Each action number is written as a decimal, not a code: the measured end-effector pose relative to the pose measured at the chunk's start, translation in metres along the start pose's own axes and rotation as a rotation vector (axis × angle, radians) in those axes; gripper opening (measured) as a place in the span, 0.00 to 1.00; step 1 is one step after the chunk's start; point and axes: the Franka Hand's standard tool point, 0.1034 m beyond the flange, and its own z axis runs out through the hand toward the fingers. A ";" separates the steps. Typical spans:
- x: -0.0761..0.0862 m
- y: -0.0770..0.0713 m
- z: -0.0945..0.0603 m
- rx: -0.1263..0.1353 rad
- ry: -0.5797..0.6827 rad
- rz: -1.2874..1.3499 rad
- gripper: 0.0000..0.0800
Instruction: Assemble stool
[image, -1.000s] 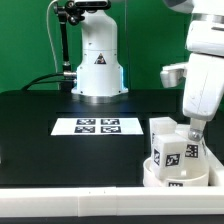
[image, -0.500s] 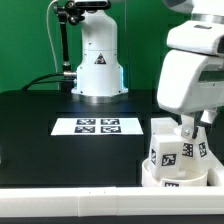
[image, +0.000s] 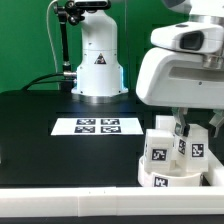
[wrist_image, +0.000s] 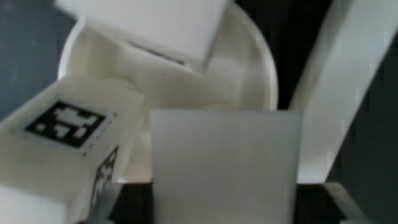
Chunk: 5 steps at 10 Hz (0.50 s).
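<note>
The round white stool seat (image: 165, 180) lies at the table's front, at the exterior view's right. White legs stand up from it. One leg (image: 157, 152) with black-and-white markers is on its left side. My gripper (image: 196, 130) reaches down from above and is shut on another leg (image: 196, 147) beside it. In the wrist view this held leg (wrist_image: 222, 150) fills the space between my two dark fingers (wrist_image: 150, 200). The marked leg (wrist_image: 68, 125) stands close beside it. The seat's curved rim (wrist_image: 249, 70) shows behind them.
The marker board (image: 98, 126) lies flat mid-table. The arm's white base (image: 97, 65) stands at the back. A long white rail (image: 70, 190) runs along the table's front edge; a white strip (wrist_image: 338, 90) shows beside the seat in the wrist view.
My hand has turned on the held leg, and its bulky body has swung toward the exterior view's left. The seat with its legs has shifted slightly left. The grip has stayed shut.
</note>
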 end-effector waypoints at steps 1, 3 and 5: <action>-0.001 -0.001 0.000 0.020 -0.014 0.123 0.43; -0.002 -0.003 0.000 0.042 -0.025 0.280 0.43; -0.002 -0.003 -0.001 0.041 -0.028 0.416 0.43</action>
